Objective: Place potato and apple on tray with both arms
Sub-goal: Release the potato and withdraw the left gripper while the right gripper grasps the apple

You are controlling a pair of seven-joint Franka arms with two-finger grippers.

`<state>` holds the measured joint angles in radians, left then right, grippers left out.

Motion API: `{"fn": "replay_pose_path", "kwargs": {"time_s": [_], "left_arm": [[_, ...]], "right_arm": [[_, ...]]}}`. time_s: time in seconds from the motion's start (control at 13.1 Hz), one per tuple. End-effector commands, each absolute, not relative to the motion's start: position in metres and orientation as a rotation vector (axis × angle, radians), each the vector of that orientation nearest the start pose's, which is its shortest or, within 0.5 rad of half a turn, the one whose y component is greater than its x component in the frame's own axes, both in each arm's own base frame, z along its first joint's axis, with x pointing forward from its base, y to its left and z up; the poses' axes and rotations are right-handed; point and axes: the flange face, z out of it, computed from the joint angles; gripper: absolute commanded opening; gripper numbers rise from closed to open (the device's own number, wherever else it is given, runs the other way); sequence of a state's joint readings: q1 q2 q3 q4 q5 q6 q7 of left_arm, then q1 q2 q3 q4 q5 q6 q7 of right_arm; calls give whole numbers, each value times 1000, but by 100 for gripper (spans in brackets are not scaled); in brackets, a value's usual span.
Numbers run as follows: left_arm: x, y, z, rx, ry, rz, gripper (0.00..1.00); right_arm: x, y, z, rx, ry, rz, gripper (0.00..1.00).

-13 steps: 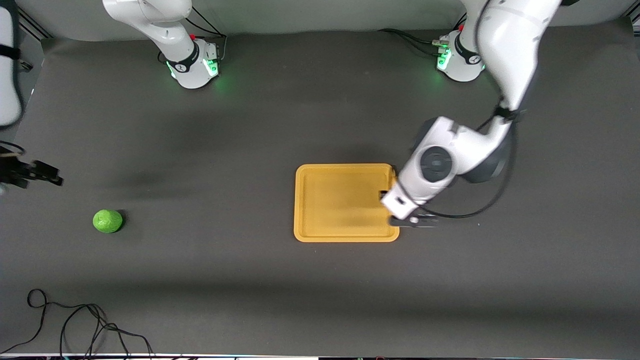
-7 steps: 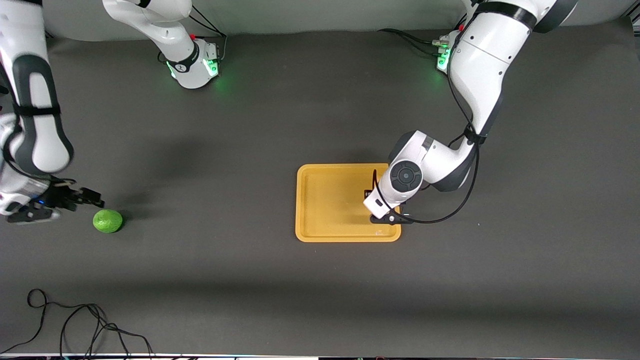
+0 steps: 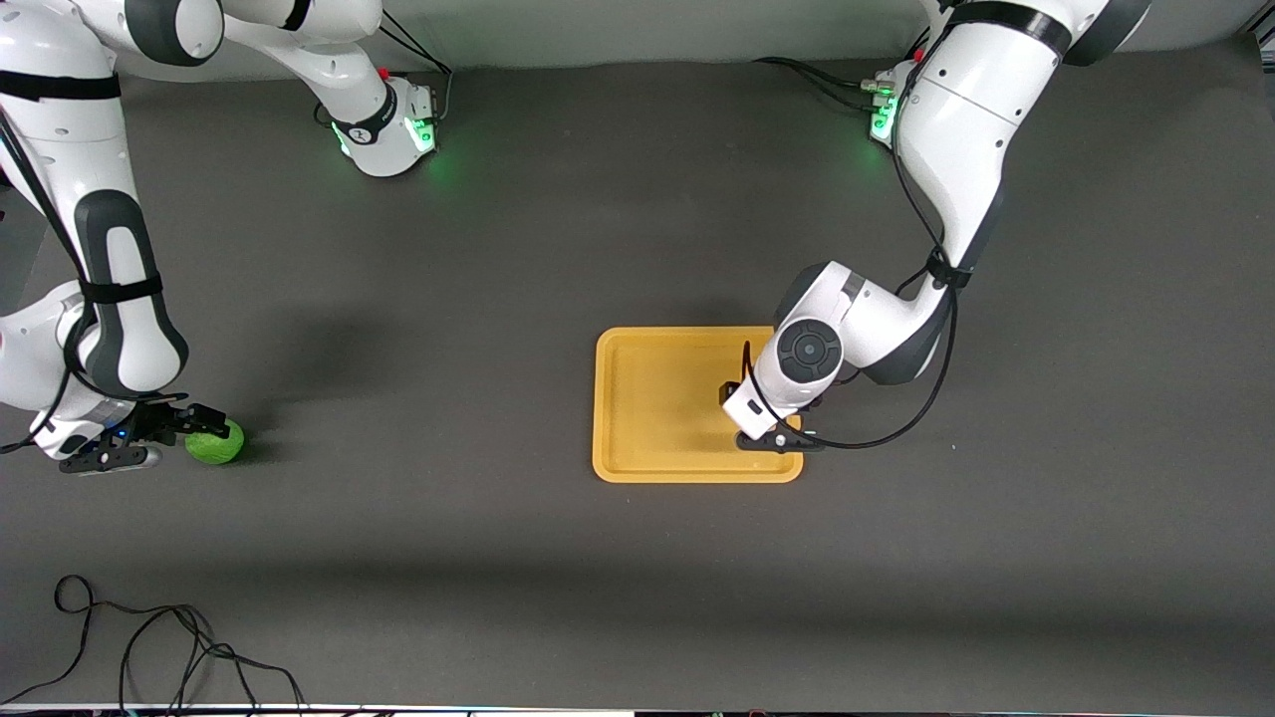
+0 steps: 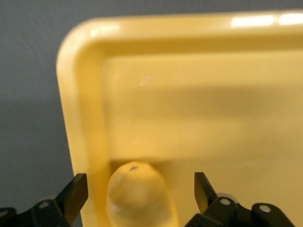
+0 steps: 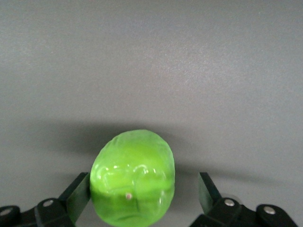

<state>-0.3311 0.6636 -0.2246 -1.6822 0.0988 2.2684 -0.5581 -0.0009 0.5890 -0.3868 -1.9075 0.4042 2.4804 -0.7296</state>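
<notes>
- Far left of the front frame, low down: right gripper point(image 3: 189, 426) a little above the table, fingers spread wide either side of the apple point(image 3: 221, 444), one finger lying across the fruit's top edge.
- Same spot through the right wrist view: apple point(image 5: 133, 179) sitting between the two black fingertips point(image 5: 75, 195), a gap visible only on the right side, so released and not yet clamped.
- Apple on the dark table point(image 3: 418, 518), well apart from the tray point(image 3: 657, 398), toward the right arm's end.
- Bottom left corner: loose black cable point(image 3: 169, 647) looping across the mat, nearer to the front camera than the apple.
- Upper left: right arm's green-lit base point(image 3: 383, 134) along the top edge.
- Centre of the frame: yellow-orange tray lying flat, floor mostly bare.
- Right edge of the tray, upper corner: left gripper point(image 3: 769, 438) near it, wrist blocking that corner in the front view.
- Left wrist view: potato point(image 4: 139, 196) resting on the tray floor close against the rim point(image 4: 78, 113), near a rounded corner.
- Left fingers point(image 4: 75, 193) parted wide, clear of the potato on both sides: released, gripping nothing.
- Upper right: left arm's base point(image 3: 911, 124) glowing green, arm point(image 3: 971, 149) sweeping down to the tray.
</notes>
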Motion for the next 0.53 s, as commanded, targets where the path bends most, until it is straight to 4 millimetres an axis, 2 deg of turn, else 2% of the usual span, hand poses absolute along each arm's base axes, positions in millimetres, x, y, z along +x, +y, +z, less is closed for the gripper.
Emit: {"fn": "replay_pose_path", "kwargs": {"time_s": [0.0,0.08,0.15,0.23,0.31,0.38,0.46], "left_arm": [[607,-316,306,-3145,-54,53,100],[619,-289,344,-3127,-89,65,100],[628,-258,380,-3114,-74,80,100],[632,-225,404,-3099,-19,121,100],[635,-192,421,-3092,21,138,100],[640,-150,440,-3093,46,134,100],[640,-117,460,-3095,65,124,100]], "right_arm": [[600,-229,210,-3125,-172,-154,100],[600,-228,210,-3124,-172,-152,71],[601,-227,210,-3123,-181,-150,48],[602,-225,212,-3121,-198,-150,35],[606,-223,221,-3119,-206,-172,30],[611,-220,235,-3103,-217,-181,30],[620,-217,263,-3070,-244,-171,30]]}}
